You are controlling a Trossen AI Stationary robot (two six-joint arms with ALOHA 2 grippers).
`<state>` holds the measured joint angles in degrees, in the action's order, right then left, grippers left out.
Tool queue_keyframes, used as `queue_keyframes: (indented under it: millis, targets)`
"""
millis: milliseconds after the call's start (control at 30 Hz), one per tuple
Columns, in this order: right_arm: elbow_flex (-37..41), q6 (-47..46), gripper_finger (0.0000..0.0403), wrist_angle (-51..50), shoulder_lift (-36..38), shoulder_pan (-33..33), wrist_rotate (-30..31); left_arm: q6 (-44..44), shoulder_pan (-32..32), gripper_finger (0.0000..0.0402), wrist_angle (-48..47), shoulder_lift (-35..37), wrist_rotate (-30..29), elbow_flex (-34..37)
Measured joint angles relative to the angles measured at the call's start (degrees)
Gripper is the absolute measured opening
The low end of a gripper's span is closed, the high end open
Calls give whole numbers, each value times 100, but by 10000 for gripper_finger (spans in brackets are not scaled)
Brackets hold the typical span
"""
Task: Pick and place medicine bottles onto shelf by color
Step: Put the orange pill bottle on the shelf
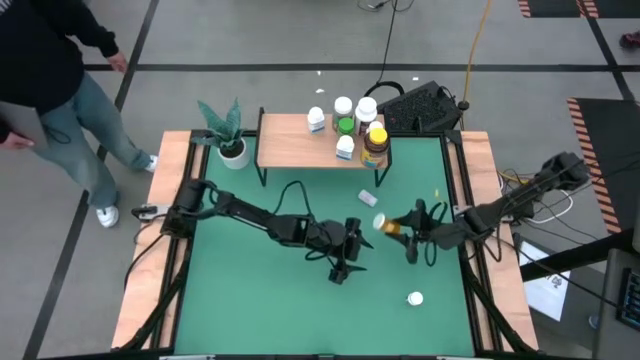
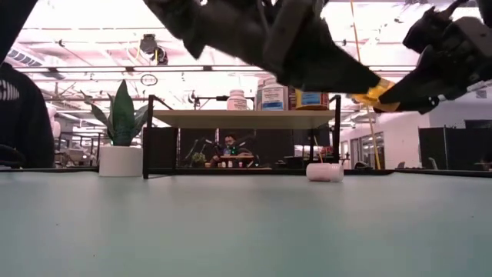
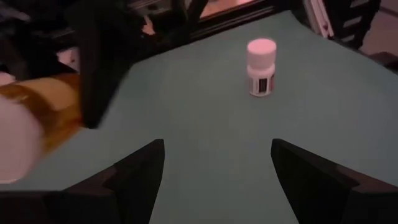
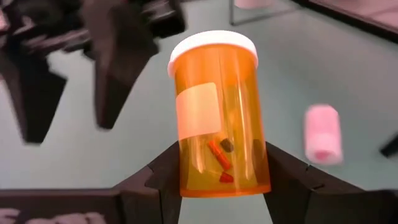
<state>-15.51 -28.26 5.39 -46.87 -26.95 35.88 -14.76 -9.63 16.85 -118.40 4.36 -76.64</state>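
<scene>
My right gripper is shut on an orange pill bottle with a white cap, above the table's middle right. My left gripper is open and holds nothing, hovering just to the near left of that bottle. A white bottle stands on its base nearer the front edge. A pink bottle lies on its side in front of the shelf. The shelf bears several white bottles and an amber one with a yellow cap. My right gripper pinches the orange bottle between its two fingers at the lower body, near the base. The fingers come from the table's right, slanting down. The bottle is lifted clear of the table and tilted, its white cap pointing toward the left arm.
A potted plant stands at the shelf's left end. A dark keyboard-like device sits behind the shelf's right end. A person walks beyond the table's far left corner. Open green surface lies near and left.
</scene>
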Motion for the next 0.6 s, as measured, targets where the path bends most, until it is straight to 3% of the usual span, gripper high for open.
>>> queue_keyframes:
  millis: [200,367,600]
  targets:
    - [0,76,164,94,0,-92,2,7,-4,296,-694,368,-54,-7]
    - [0,123,164,401,-4,-94,-172,215,98,296,-1056,428,-845,-7]
    - [-2,333,164,643,-289,-157,-466,426,319,296,-1082,426,-596,-7]
